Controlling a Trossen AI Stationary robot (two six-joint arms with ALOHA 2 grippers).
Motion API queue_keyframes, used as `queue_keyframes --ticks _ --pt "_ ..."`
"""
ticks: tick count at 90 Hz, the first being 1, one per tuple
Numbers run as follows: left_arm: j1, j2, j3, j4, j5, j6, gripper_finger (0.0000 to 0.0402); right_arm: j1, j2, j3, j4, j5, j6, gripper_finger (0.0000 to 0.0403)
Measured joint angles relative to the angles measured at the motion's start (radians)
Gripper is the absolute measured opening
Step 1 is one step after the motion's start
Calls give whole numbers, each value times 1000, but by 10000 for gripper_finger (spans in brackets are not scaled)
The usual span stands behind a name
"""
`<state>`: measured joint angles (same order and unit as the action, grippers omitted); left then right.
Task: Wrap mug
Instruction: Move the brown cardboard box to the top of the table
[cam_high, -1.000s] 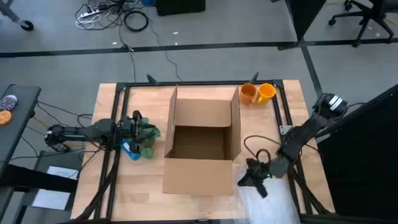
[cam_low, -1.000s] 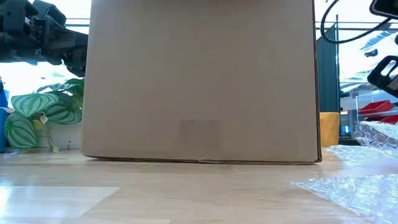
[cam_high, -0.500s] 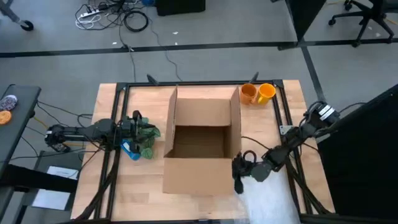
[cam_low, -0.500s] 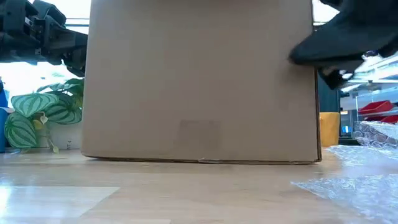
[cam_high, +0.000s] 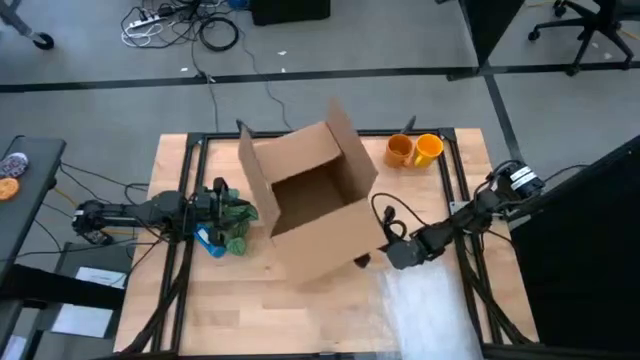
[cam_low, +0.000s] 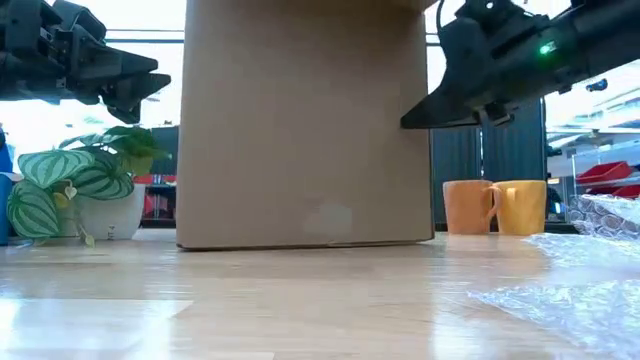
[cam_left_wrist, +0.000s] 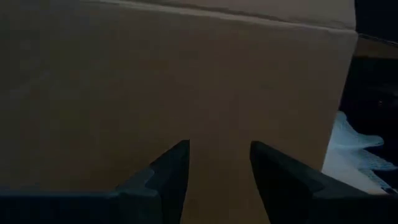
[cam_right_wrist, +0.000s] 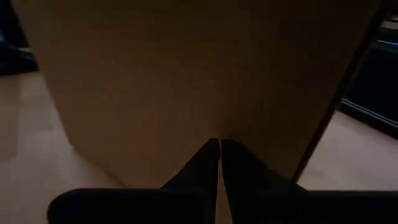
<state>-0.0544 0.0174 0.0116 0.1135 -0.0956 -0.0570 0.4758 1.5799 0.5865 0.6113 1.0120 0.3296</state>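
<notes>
An orange mug (cam_high: 400, 150) and a yellow mug (cam_high: 428, 148) stand upright side by side at the table's far right; the low view shows both mugs (cam_low: 468, 207) past the box. A sheet of bubble wrap (cam_high: 430, 310) lies flat at the near right. An open cardboard box (cam_high: 310, 205) stands skewed mid-table. My right gripper (cam_high: 376, 256) is shut at the box's near right wall. My left gripper (cam_high: 222, 205) hangs open at the left, above a small potted plant (cam_low: 70, 185), with its fingers facing the box's left wall without touching it. My right gripper meets the box's near right wall (cam_right_wrist: 217, 132) with the tips of its shut fingers (cam_right_wrist: 211, 158), roughly midway up the wall. The fingers come level from the table's right side. The box stands with its bottom on the table.
The box's raised flaps (cam_high: 335, 120) stand at its left and right sides. A blue object (cam_high: 208, 240) lies next to the plant. Bare tabletop (cam_high: 230, 310) shows at the near left. A black frame rail (cam_high: 445, 170) runs along the table's right.
My right gripper has swung from over the bubble wrap toward the table's left and then its far edge, reaching the box. The box has turned about on the table and slid toward the far edge, uncovering the mugs in the low view.
</notes>
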Motion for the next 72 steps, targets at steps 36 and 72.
queue_keyframes --ticks 36,72 --pt "0 0 0 0 0 0 156 34 89 0 98 -529 114 0" --pt "0 0 0 0 0 0 156 -57 232 31 226 -64 9 0"
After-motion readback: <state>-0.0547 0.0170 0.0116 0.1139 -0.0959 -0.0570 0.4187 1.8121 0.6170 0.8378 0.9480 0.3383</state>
